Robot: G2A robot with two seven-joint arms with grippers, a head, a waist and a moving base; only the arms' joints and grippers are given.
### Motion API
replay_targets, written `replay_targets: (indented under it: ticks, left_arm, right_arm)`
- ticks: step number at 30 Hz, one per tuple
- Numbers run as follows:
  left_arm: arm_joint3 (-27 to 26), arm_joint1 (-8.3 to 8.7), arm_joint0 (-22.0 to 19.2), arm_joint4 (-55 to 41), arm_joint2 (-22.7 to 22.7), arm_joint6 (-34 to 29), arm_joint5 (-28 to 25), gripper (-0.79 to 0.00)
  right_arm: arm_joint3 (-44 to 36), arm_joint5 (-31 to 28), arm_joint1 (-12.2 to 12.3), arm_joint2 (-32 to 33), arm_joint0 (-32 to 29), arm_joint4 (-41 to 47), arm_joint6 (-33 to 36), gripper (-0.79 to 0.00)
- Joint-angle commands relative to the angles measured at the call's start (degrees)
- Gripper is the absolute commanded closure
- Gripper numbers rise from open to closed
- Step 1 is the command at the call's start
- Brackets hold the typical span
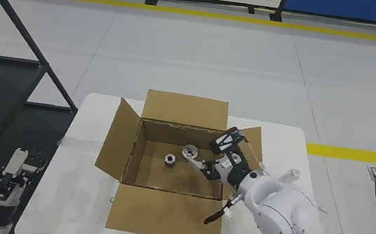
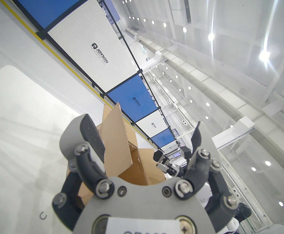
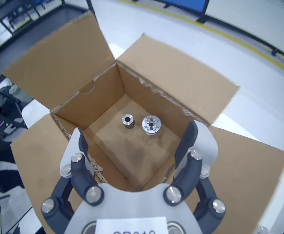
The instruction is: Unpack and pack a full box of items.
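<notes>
Brown cardboard box (image 3: 106, 104): flaps splayed, giving you access. On its floor, just beside each other: small silver holed cylinder (image 3: 127, 120) and silver flanged disc (image 3: 151, 124). Right gripper (image 3: 136, 129): spread, empty, above them, seemingly ready for picking. Left gripper (image 2: 142, 123): spread, empty, beside the table.

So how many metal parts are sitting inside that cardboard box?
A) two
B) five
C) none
A: two metal parts, a small cylinder and a flanged disc, stand side by side on the floor of the box.
</notes>
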Motion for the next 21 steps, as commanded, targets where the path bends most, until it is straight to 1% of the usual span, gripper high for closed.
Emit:
replay_targets:
  ticks: [1,3,6,8,11,12,13,16,21]
  left_arm:
    - [0.0,0.0,0.0,0.0,0.0,0.0,0.0,-0.785]
    - [0.0,0.0,0.0,0.0,0.0,0.0,0.0,-0.785]
    - [0.0,0.0,0.0,0.0,0.0,0.0,0.0,-0.785]
    - [0.0,0.0,0.0,0.0,0.0,0.0,0.0,-0.785]
    - [0.0,0.0,0.0,0.0,0.0,0.0,0.0,-0.785]
    - [0.0,0.0,0.0,0.0,0.0,0.0,0.0,-0.785]
    - [0.0,0.0,0.0,0.0,0.0,0.0,0.0,-0.785]
    - [0.0,0.0,0.0,0.0,0.0,0.0,0.0,-0.785]
    - [0.0,0.0,0.0,0.0,0.0,0.0,0.0,-0.785]
  right_arm:
    - [-5.0,0.1,0.5,5.1,-3.9,0.0,-2.1,-0.785]
    - [-8.3,0.5,0.9,9.9,-7.4,0.8,-4.3,-0.785]
    - [-10.3,2.5,1.4,17.2,-11.4,1.8,-7.5,-0.785]
    - [-9.7,3.1,1.6,21.2,-13.1,4.0,-8.5,-0.785]
    - [-7.4,3.8,1.9,26.0,-14.5,4.9,-9.3,-0.785]
    - [-6.3,4.7,2.1,27.6,-15.0,2.8,-9.7,-0.785]
    - [-5.4,5.6,2.2,28.2,-15.5,1.5,-10.3,-0.785]
    - [-1.2,5.1,2.4,29.9,-16.8,2.0,-11.7,-0.785]
    - [6.6,1.4,3.0,31.7,-17.0,3.1,-10.4,-0.785]
